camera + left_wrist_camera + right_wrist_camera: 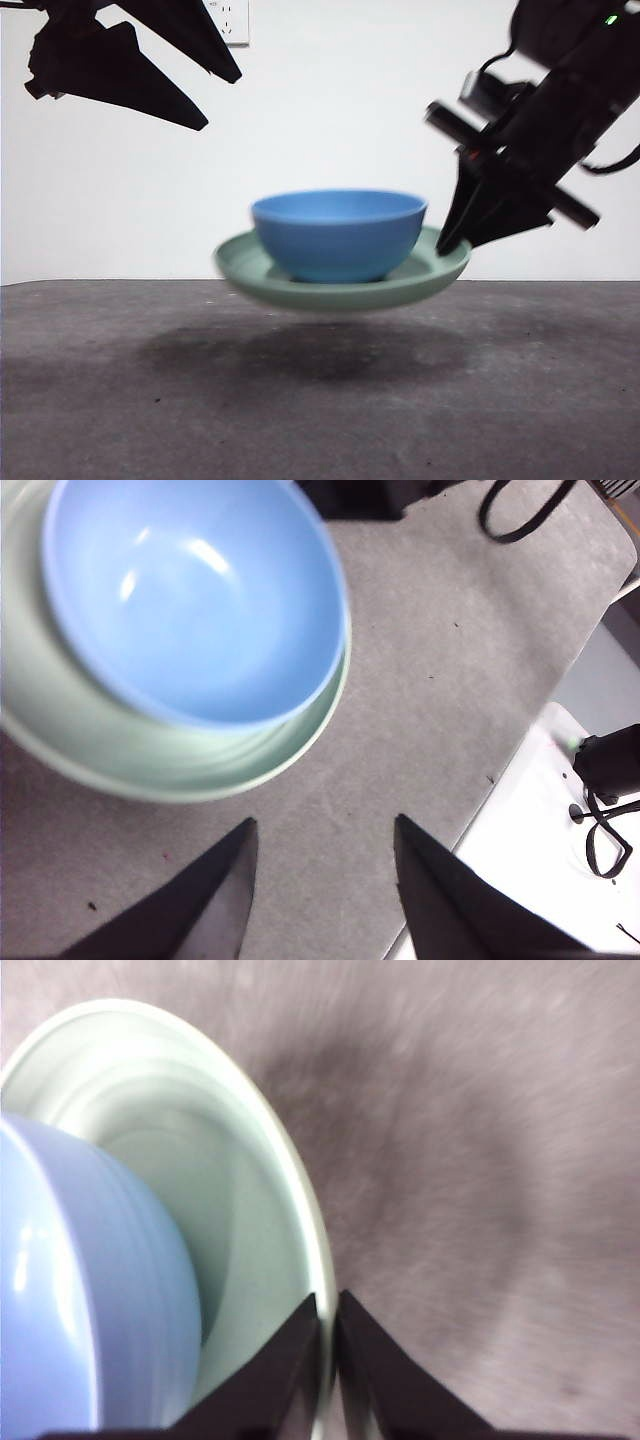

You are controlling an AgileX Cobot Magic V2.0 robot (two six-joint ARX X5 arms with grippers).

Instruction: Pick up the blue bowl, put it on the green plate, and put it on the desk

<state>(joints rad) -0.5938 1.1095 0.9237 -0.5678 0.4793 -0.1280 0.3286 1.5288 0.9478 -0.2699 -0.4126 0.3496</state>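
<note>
The blue bowl point(340, 235) sits in the green plate point(250, 270), and both hang in the air above the desk point(320, 400), casting a shadow on it. My right gripper point(447, 243) is shut on the plate's right rim point(322, 1290) and holds it up. The bowl point(90, 1290) fills the left side of the right wrist view. My left gripper point(215, 100) is open and empty, raised at the upper left, apart from the plate. The left wrist view shows the bowl point(190, 590) in the plate point(120, 755) beyond its spread jaws point(325, 845).
A white wall with a power socket point(230, 20) stands behind the desk. In the left wrist view the desk's edge borders a white surface point(530, 850) with black cables point(600, 830).
</note>
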